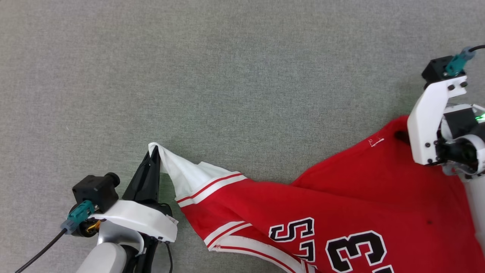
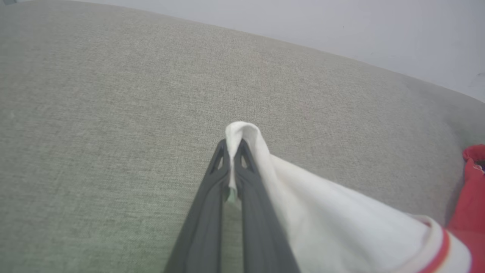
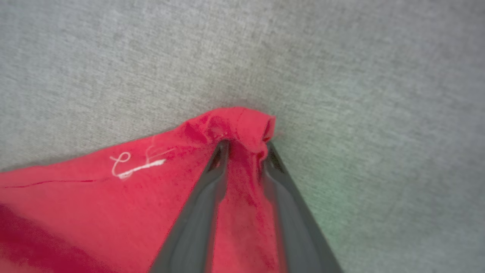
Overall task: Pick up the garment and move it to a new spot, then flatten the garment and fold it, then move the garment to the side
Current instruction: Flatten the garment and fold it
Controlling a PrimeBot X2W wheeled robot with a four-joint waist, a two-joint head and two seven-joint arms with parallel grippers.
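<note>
The garment [image 1: 341,204], red with black white-outlined numerals facing up, lies stretched across the lower right of the head view. Its white sleeve [image 1: 182,170] with red-and-white trim is pulled out to the left. My left gripper [image 1: 154,153] is shut on the tip of that sleeve, and the white cloth [image 2: 341,223] folds over its closed fingertips [image 2: 242,151]. At the right, my right gripper [image 1: 401,135] grips a red corner of the garment [image 3: 94,197]. There the cloth bunches between its two fingers [image 3: 216,178] at the tips, and its white wrist hides most of the fingers from the head camera.
A grey woven surface [image 1: 227,76] spreads under everything, open above and to the left of the garment. A pale wall [image 2: 341,22] rises past its far edge. A loose white thread [image 3: 136,165] lies on the red hem near my right gripper.
</note>
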